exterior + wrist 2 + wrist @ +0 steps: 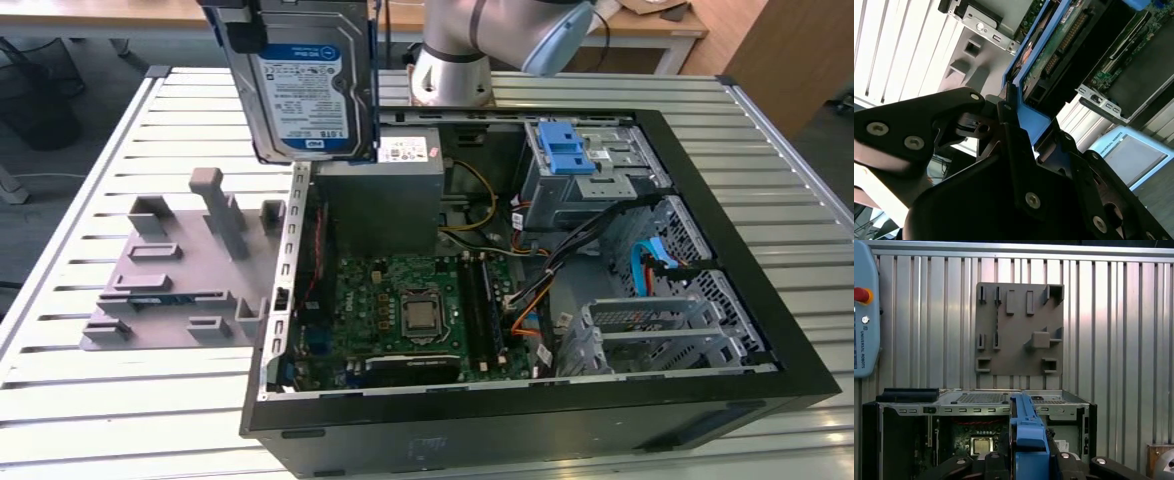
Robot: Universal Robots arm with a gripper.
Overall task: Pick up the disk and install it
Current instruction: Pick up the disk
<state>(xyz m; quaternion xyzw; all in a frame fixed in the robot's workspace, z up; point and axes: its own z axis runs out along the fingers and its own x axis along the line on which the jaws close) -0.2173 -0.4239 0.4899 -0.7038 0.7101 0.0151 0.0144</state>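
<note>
Exterior view gives you the disk (310, 85) hanging upright in the air, clear of everything below. Its flat silver-grey metal face and white-and-blue label are turned to the camera, and a thin blue plastic bracket frames its edges. It shows high over the exterior view's left rear side of the case (747, 250), a black open-topped tower laid on its side, just above the boxy grey power supply (380, 185). In the second wrist view you can see the gripper (1014, 117) with its black, bolt-studded fingers (969, 100) clamped on the bracket's narrow blue edge, one on each side, the disk's green circuit underside running away beyond them. In the first wrist view the disk appears edge-on as a blue strip over the case's opening, with the green motherboard (961, 432) and its square silvery socket below. Inside the case, at the far corner in the exterior view, stands a grey sheet-metal cage (581, 165) with a blue plastic latch. Beside the case a matte grey fixture (174, 270) of blocky posts and slots lies on the ribbed metal table (80, 400).
</note>
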